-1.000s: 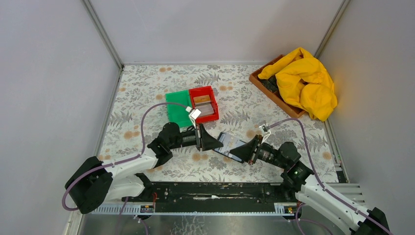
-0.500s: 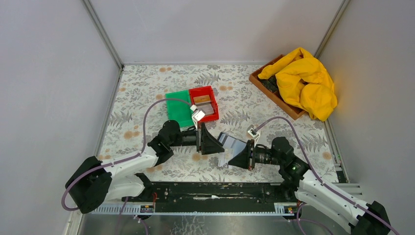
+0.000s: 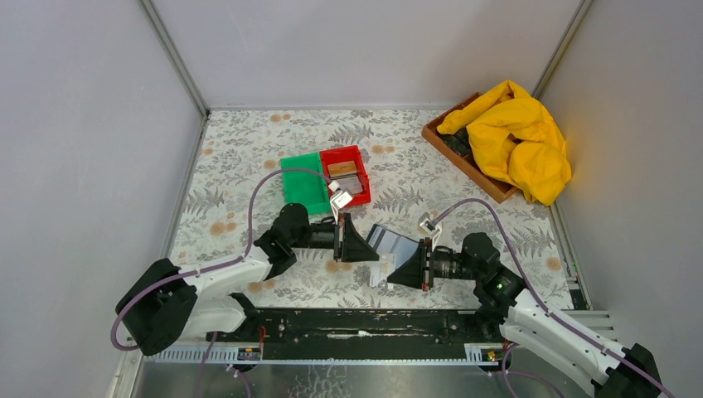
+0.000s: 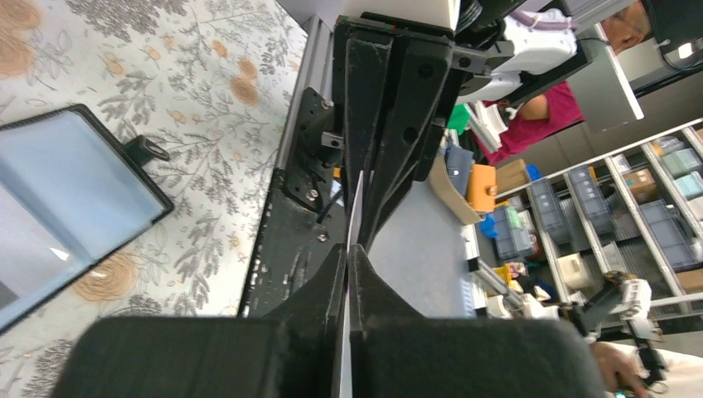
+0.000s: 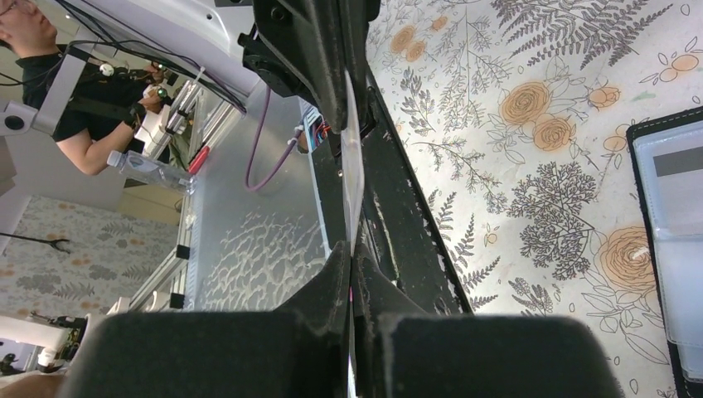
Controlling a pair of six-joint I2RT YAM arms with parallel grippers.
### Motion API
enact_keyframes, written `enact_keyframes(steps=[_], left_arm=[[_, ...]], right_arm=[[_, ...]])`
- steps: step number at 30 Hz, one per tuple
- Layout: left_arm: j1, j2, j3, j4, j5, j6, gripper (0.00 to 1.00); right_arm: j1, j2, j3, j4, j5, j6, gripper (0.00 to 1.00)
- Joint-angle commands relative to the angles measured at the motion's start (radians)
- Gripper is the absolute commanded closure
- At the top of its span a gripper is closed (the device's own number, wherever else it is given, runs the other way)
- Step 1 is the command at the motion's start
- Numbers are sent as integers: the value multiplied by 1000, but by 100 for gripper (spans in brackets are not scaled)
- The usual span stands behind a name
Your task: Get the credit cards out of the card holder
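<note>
The black card holder (image 3: 396, 241) lies open on the floral mat, its bluish-grey sleeves up. It also shows in the left wrist view (image 4: 66, 207) and the right wrist view (image 5: 673, 240). A thin whitish credit card (image 3: 379, 272) hangs just in front of the holder, between the two grippers. It shows edge-on in the left wrist view (image 4: 356, 211) and the right wrist view (image 5: 352, 149). My left gripper (image 3: 375, 255) and my right gripper (image 3: 390, 277) face each other, and each is shut on this card. More credit cards (image 3: 348, 177) lie in the red bin.
A red bin (image 3: 345, 156) and a green bin (image 3: 300, 184) stand side by side behind the left gripper. A wooden tray (image 3: 444, 143) with a yellow cloth (image 3: 521, 137) is at the back right. The black base rail (image 3: 356, 322) runs along the near edge.
My right gripper has drawn back from the card holder toward the near edge with the whitish card. My left gripper has closed on the card.
</note>
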Motion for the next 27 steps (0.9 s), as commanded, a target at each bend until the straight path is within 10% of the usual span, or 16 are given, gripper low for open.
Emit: enact_keyframes(steps=[1, 12, 27], left_arm=[[-3, 7, -5, 96, 29, -27, 100], [-3, 5, -95, 321, -111, -143, 100], [-3, -26, -162, 539, -197, -232, 100]], right_arm=[[0, 14, 15, 74, -36, 23, 100], [-1, -92, -16, 108, 22, 31, 76], [0, -94, -25, 103, 15, 20, 77]])
